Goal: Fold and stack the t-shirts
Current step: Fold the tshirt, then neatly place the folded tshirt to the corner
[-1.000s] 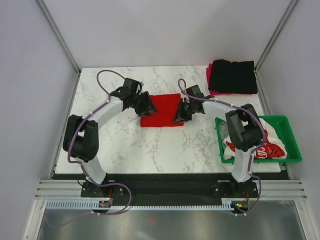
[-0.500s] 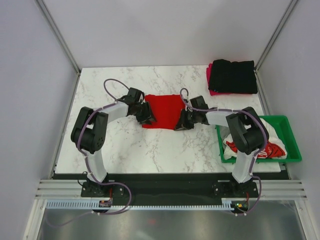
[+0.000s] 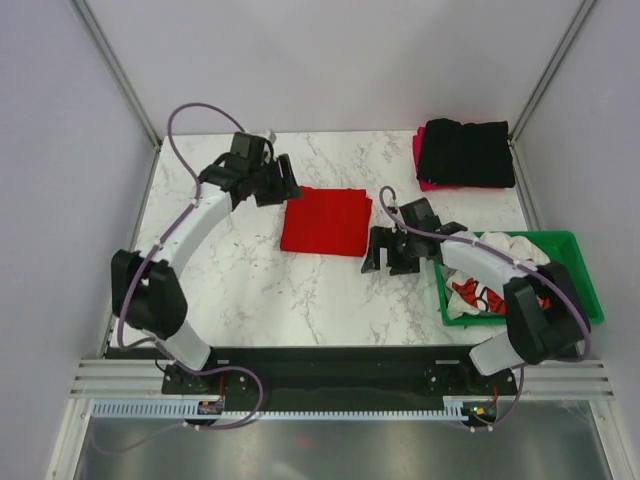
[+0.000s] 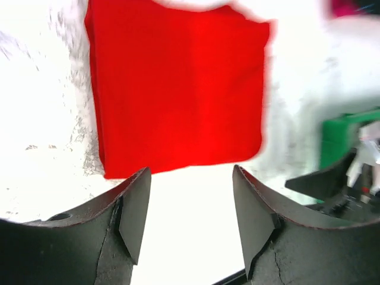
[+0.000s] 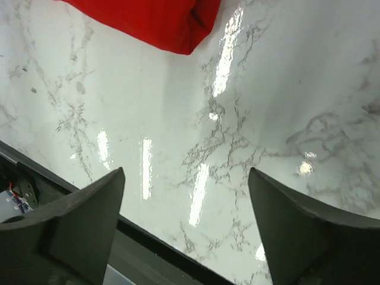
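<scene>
Red tee (image 3: 325,221) lies folded flat, mid-table (image 3: 260,290). L gripper (image 3: 281,184) hovers by its far-left corner, jaws apart, empty. R gripper (image 3: 385,256) is off near-right corner, jaws wide, empty. Black tee (image 3: 465,152) tops pink tee (image 3: 416,160) far right; white printed tees (image 3: 505,243) in green crate (image 3: 545,235).

A folded t-shirt (image 3: 325,221) is laid flat at the middle of the counter (image 3: 300,290). The left jaws are held by its rear left corner. The right jaws are held off its front right corner, apart from it. A stack of folded t-shirts (image 3: 465,153) is placed at the counter's far right corner. Nearer, along the right edge, a crate (image 3: 520,322) is set, with loose t-shirts (image 3: 478,298) heaped in it.
</scene>
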